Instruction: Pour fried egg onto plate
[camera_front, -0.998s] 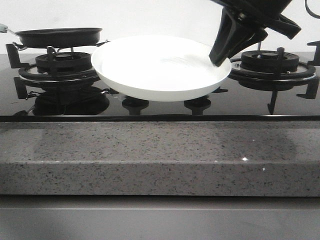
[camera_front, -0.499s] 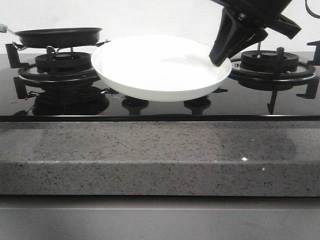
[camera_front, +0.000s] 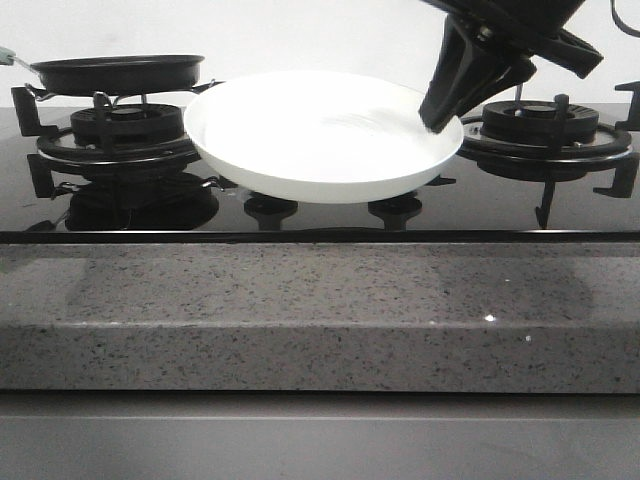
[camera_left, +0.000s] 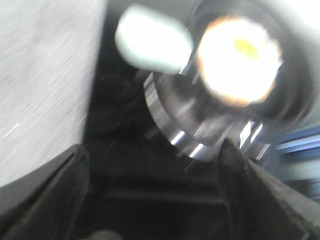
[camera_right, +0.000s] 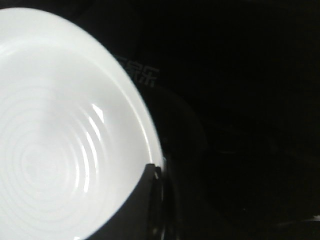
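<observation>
The white plate (camera_front: 320, 135) hangs tilted over the middle of the hob, and my right gripper (camera_front: 432, 118) is shut on its right rim. In the right wrist view a dark finger (camera_right: 147, 200) lies over the plate's (camera_right: 60, 125) rim. A black pan (camera_front: 118, 72) sits on the left burner. The left wrist view is blurred. It shows the fried egg (camera_left: 239, 60), white with an orange yolk, lying in the pan beside the pale handle (camera_left: 152, 46). My left gripper (camera_left: 152, 150) is open, short of the handle, and holds nothing.
Black cast-iron pan supports stand on the left burner (camera_front: 110, 135) and the right burner (camera_front: 545, 125). Two knobs (camera_front: 270, 208) sit under the plate on the black glass hob. A speckled grey counter edge (camera_front: 320, 310) runs along the front.
The plate and my right gripper have stayed where they were. The pan stays where it was.
</observation>
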